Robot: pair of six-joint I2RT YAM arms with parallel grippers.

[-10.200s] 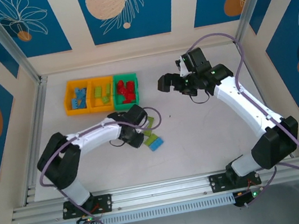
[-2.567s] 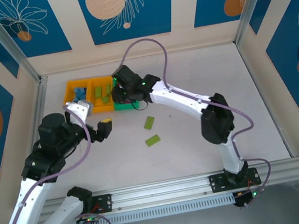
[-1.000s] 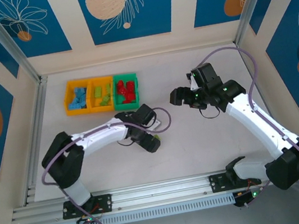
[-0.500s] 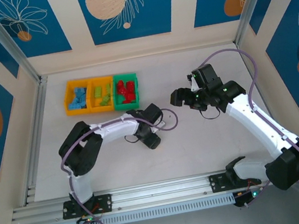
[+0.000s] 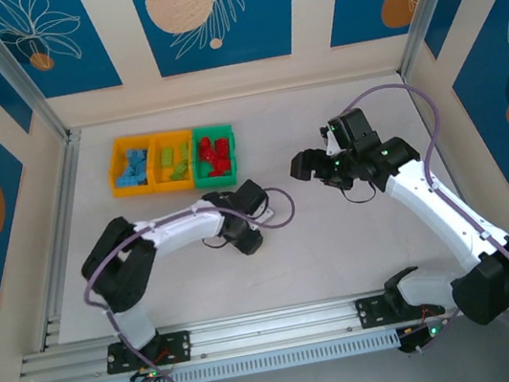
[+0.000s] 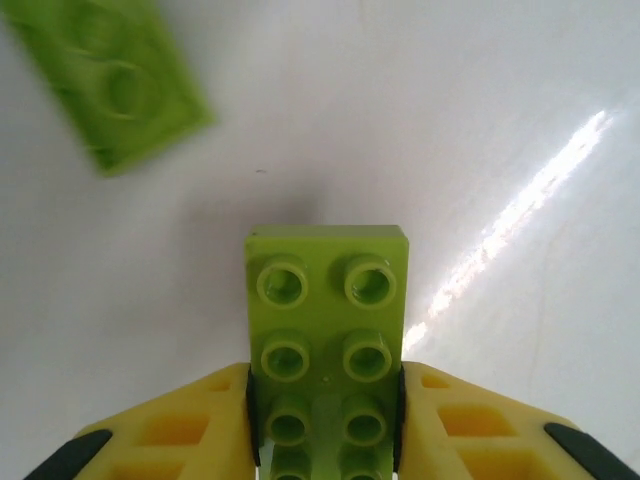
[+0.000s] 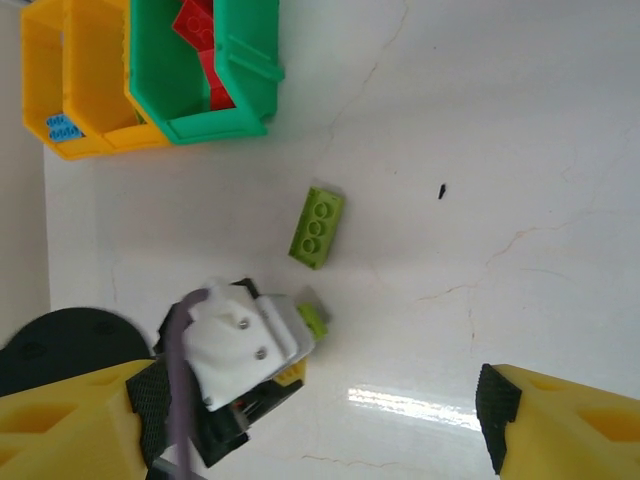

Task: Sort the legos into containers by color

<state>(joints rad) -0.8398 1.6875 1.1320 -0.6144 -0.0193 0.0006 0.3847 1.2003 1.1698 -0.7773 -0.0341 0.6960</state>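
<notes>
My left gripper [image 6: 325, 390] is shut on a lime green lego [image 6: 327, 290], its yellow pads pressed against the brick's two long sides just above the white table. A second lime green lego [image 6: 110, 80] lies loose ahead and to the left. In the top view the left gripper [image 5: 247, 238] is low at mid-table, below the containers [image 5: 172, 160]. The blue, lime and red legos lie in separate bins. My right gripper [image 5: 304, 166] hovers open and holds nothing. In the right wrist view the loose lime lego [image 7: 317, 227] lies below the green bin [image 7: 245, 95].
The joined bins stand at the back left, two orange-yellow [image 5: 132, 168] and one green [image 5: 215, 155]. The left arm's white wrist [image 7: 235, 350] sits below the loose lego in the right wrist view. Aluminium rails [image 5: 276, 323] border the near edge. Free tabletop lies between the arms.
The left gripper has closed on the lime green lego. The left arm's elbow has swung back to the left over the last half second. The right arm has moved.
</notes>
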